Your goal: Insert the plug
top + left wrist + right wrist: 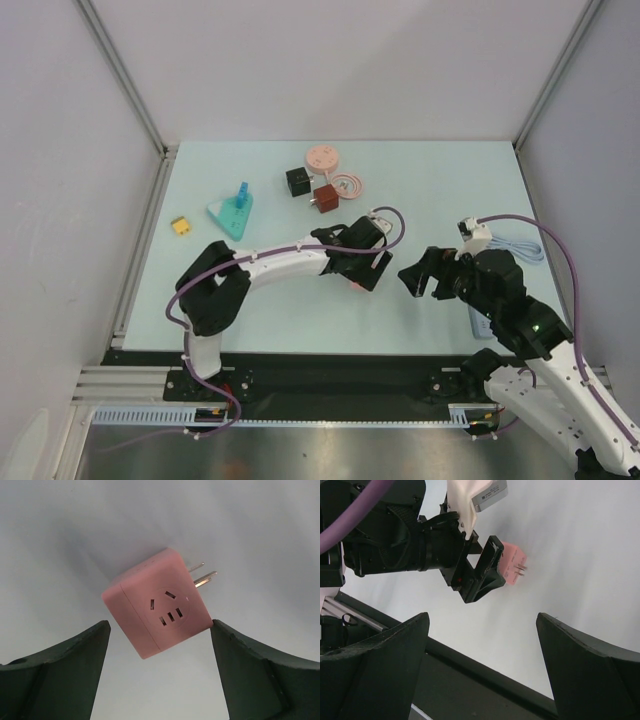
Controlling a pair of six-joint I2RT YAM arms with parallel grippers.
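Dark fingers [75, 670] of the left gripper [160, 625] fill the bottom corners of the left wrist view, spread wide and gripping nothing. Between them, lying on the pale table [60, 540], is the pink cube plug [157, 605]. Its socket face is turned toward the camera and its two metal prongs [202, 575] stick out toward 2 o'clock. The finger at 3 o'clock comes right up to a corner of the cube, though I cannot tell if it touches; the one at 9 o'clock stands apart.

The cube looks like hard, light plastic with smooth faces, so it should be stiff but liable to slip or twist under a corner pinch. It sits skewed to the jaws, so the wrist probably needs turning before closing. The best hold is likely on two opposite flat sides, well away from the thin prongs, which could bend.

From above, the right gripper [420, 280] hangs at 3 o'clock of the cube, near it, its jaws wide apart and empty. A black cube [298, 181] and a brown cube [325, 197] lie toward 11 o'clock, close together. A pale strip [481, 325] lies part hidden under the right arm at 4 o'clock; I cannot tell whether it is the socket.
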